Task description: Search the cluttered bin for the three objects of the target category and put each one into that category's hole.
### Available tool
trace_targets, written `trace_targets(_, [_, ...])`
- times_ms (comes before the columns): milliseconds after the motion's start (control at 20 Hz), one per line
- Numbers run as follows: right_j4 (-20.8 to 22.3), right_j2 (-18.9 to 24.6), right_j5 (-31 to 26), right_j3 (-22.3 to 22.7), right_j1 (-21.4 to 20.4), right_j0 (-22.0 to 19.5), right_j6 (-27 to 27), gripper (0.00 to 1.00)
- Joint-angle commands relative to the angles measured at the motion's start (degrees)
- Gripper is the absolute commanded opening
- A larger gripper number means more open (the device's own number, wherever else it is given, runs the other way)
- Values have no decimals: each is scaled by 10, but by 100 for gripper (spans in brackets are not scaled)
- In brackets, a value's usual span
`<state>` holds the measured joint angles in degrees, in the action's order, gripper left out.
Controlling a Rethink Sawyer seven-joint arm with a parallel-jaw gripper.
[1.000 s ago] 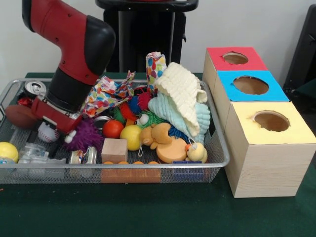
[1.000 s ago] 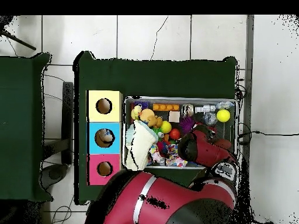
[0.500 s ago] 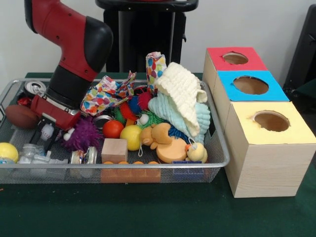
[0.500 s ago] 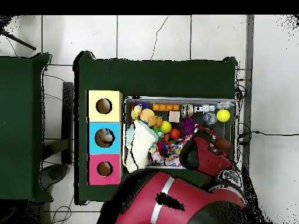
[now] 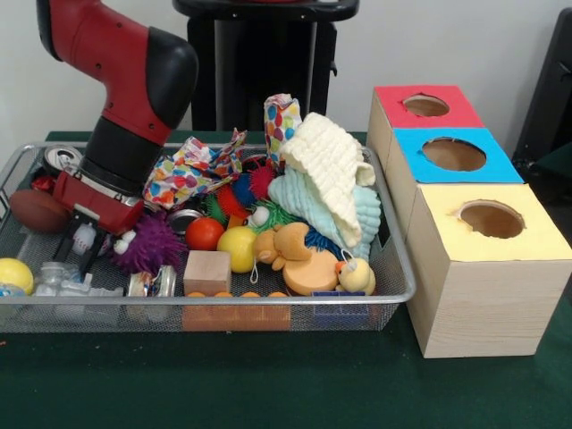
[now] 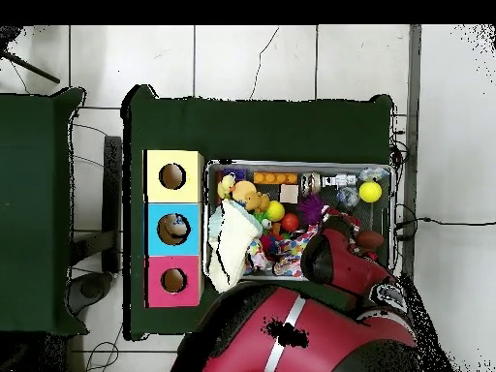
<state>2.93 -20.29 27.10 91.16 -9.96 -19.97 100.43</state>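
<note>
Under the end effector [image 5: 76,250] fingers a baseball [image 5: 85,238] lies in the bin; transfer to a hole is judged next.

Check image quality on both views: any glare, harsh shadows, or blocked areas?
Front view: even light, soft shadows, no glare; the gripper sits over the baseball. Overhead view: the arm covers the bin's lower right part, small items hard to make out.
</note>
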Motion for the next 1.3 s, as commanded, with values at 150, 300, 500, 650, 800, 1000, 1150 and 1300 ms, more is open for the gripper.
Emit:
trace_targets(150, [-17,72,44,-5,26,-29,139,0])
trace_targets(300, [-27,57,46,8,13,-15,136,0])
trace_targets(500, [-24,27,25,41,-43,14,123,0])
trace_targets(650, [-31,-1,-51,59,-90,46,96,0])
trace_targets(800, [-40,-22,-118,56,-112,71,72,0])
trace_targets(1000, [-34,-38,-164,65,-148,88,69,0])
trace_targets(1150, [-22,-36,-196,75,-170,89,76,0])
trace_targets(1300, [-8,-26,-222,70,-179,80,72,0])
